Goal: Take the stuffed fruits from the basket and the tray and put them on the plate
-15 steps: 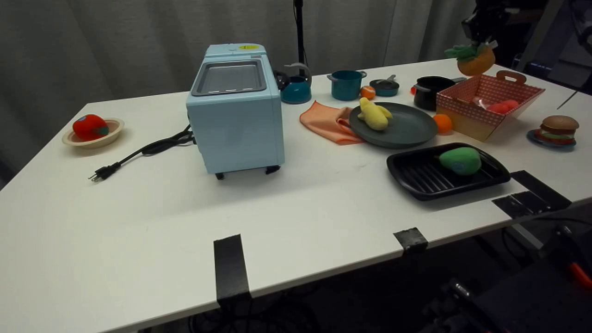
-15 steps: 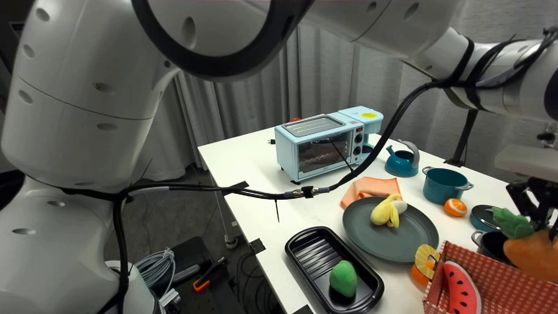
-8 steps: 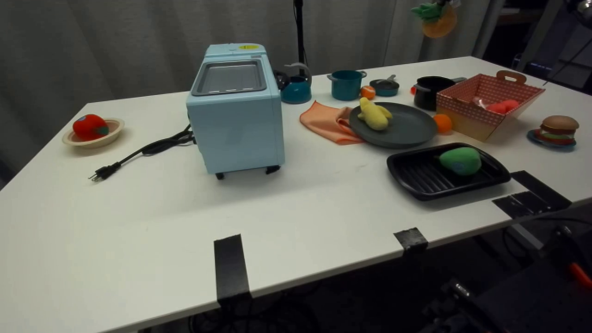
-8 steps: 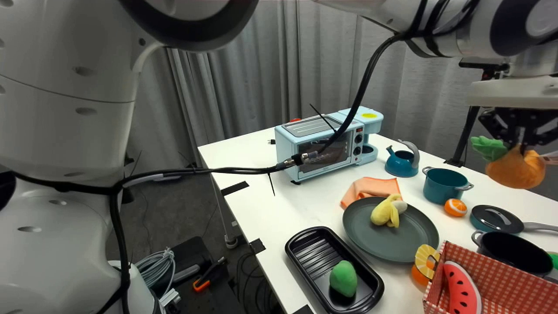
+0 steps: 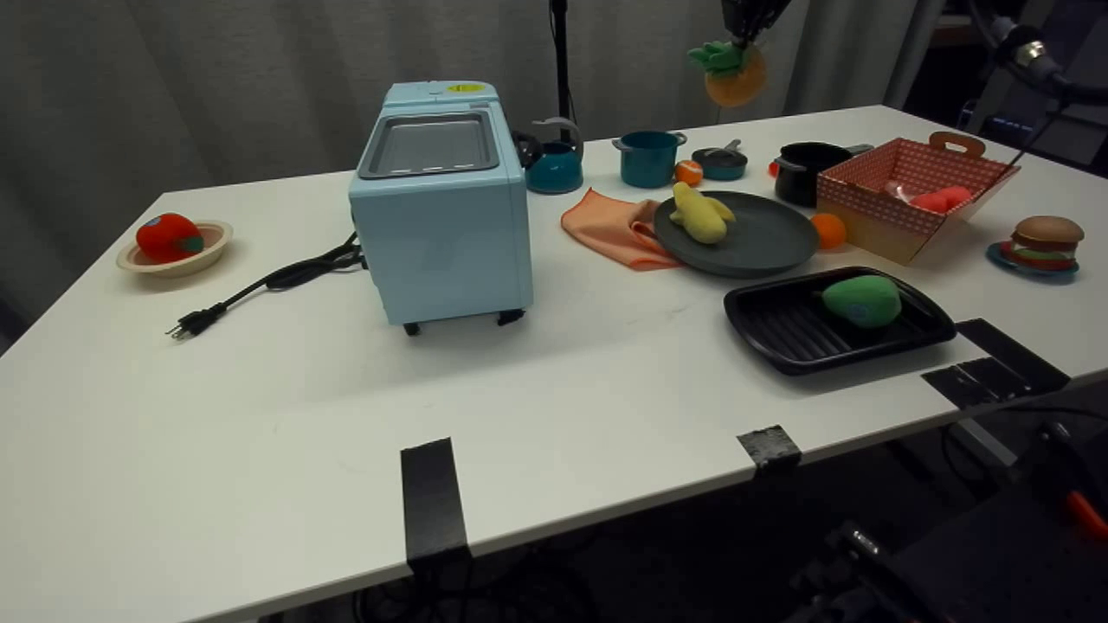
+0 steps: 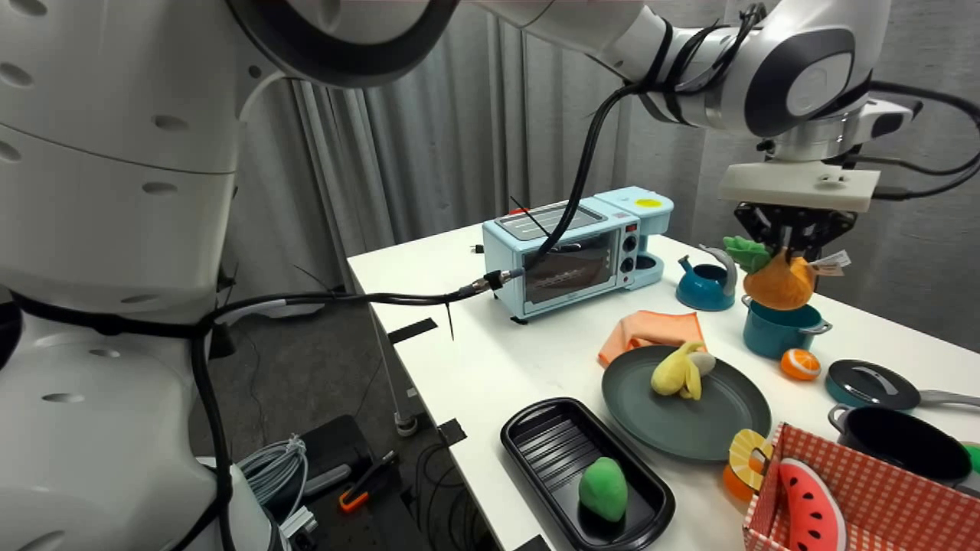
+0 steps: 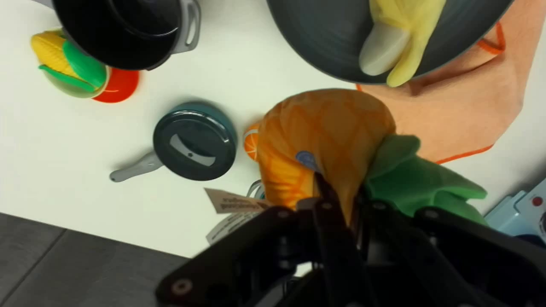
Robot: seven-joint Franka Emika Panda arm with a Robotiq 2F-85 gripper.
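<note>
Our gripper (image 6: 788,249) hangs high over the white table (image 6: 536,367), clamped on an orange plush pineapple (image 6: 779,285). Below it, nearer the arm's base (image 6: 115,490), lies the dark grey plate (image 6: 685,426), with a plush banana (image 6: 678,373) taking up part of it. We do best, we judge, to draw the pineapple back above the banana's height, centre it over the plate's bare part, and lower until it rests before loosening. Farther from the gripper, a green plush fruit (image 6: 603,490) sits in the black tray (image 6: 547,444), near the checked basket (image 6: 880,490).
</note>
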